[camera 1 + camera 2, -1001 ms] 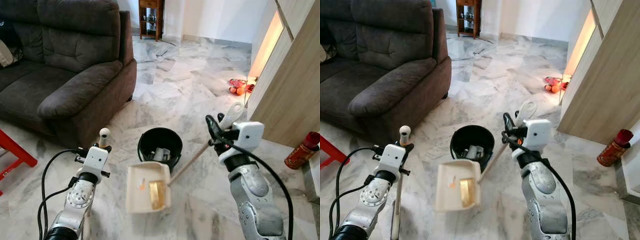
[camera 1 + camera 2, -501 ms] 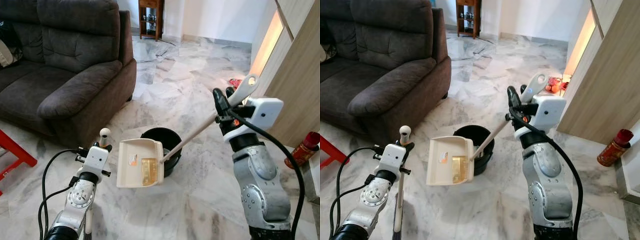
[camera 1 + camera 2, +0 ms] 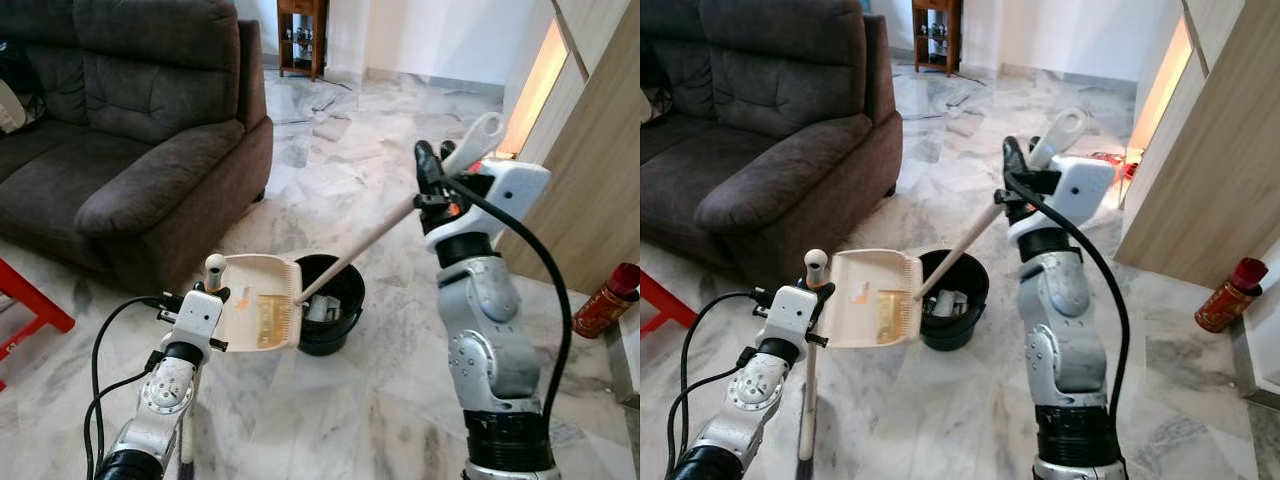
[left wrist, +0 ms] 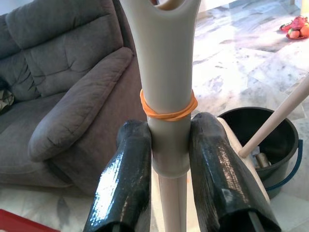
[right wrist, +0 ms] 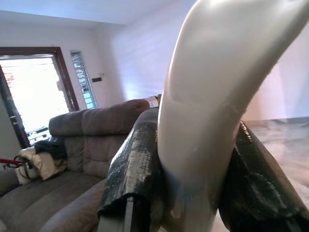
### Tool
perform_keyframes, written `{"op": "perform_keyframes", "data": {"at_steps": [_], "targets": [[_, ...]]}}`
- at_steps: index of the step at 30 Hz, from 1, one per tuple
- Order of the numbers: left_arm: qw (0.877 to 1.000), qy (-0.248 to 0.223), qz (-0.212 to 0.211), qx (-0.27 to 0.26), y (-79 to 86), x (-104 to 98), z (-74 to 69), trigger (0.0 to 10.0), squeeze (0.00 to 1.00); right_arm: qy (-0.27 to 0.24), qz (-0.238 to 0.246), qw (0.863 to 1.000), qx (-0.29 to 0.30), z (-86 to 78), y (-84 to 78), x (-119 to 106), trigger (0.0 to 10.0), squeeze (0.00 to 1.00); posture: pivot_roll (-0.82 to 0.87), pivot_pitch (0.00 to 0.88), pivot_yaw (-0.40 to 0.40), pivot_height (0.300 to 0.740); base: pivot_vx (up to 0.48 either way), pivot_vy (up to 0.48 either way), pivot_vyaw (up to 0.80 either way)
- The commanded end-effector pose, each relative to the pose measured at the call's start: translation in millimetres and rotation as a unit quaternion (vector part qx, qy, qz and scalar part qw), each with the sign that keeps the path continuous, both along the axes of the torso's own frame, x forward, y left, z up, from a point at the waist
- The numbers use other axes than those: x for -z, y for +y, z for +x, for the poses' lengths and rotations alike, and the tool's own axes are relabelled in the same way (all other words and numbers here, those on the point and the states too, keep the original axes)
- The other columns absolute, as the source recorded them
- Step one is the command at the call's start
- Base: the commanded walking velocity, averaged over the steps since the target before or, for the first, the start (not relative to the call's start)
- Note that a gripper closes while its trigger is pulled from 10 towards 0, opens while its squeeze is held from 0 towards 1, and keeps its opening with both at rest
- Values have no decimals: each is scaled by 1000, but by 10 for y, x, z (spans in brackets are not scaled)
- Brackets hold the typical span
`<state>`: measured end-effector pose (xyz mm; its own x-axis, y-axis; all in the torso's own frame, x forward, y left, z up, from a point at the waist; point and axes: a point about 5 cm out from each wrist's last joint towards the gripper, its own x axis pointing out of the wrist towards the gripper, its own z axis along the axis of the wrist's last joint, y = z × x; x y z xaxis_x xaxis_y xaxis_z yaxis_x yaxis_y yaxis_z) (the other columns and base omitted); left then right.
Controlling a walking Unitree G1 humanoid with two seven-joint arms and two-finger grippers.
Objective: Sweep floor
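My right gripper (image 3: 432, 178) is shut on the long handle (image 3: 360, 248) of a cream dustpan (image 3: 256, 302). The pan hangs tilted beside the rim of a black bucket (image 3: 330, 300) on the marble floor, to the bucket's left. Scraps lie inside the bucket. My left gripper (image 3: 205, 292) is shut on the upright cream broom handle (image 4: 166, 96), which carries an orange rubber band (image 4: 168, 112). The broom stick (image 3: 808, 400) runs down to the floor beside my left arm. The right wrist view has the dustpan handle grip (image 5: 217, 96) pinched between the black fingers (image 5: 137, 179).
A dark grey sofa (image 3: 120, 130) stands to the left, with a red frame (image 3: 30, 305) at the lower left. A wooden cabinet wall (image 3: 590, 170) runs along the right, with a red canister (image 3: 605, 300) at its foot. Red and orange items (image 3: 1110, 165) lie farther back on the floor.
My right arm has lifted and swung the dustpan left, from low in front of the bucket up to its left rim, tilting it. My left arm stayed on the broom.
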<state>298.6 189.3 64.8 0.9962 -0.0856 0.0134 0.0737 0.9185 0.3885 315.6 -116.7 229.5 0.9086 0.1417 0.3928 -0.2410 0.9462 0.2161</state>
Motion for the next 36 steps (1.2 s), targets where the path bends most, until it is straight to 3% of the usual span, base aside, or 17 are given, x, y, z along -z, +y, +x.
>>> {"op": "perform_keyframes", "data": {"at_steps": [1,7,12,28,36], "targets": [[1000,-14,6,6,-16,-71,48,10000,0,-39,11,999,5,2,-16,-144,10000,0,69,0,-15,740,0,0,0],[1000,-14,6,6,-23,-68,53,10000,0,-40,14,999,10,34,-30,-136,10000,0,67,0,-15,740,0,0,0],[1000,-15,8,5,-16,-73,56,10000,0,-44,20,999,-1,39,-8,-136,10000,0,71,0,-16,740,0,0,-655],[1000,-18,10,2,6,-92,67,10000,0,-54,15,998,-12,28,53,-142,10000,0,74,0,-16,740,0,0,0],[1000,-21,13,1,13,-105,72,10000,0,-58,16,998,-17,22,71,-153,10000,0,74,0,-14,740,299,0,0]]}}
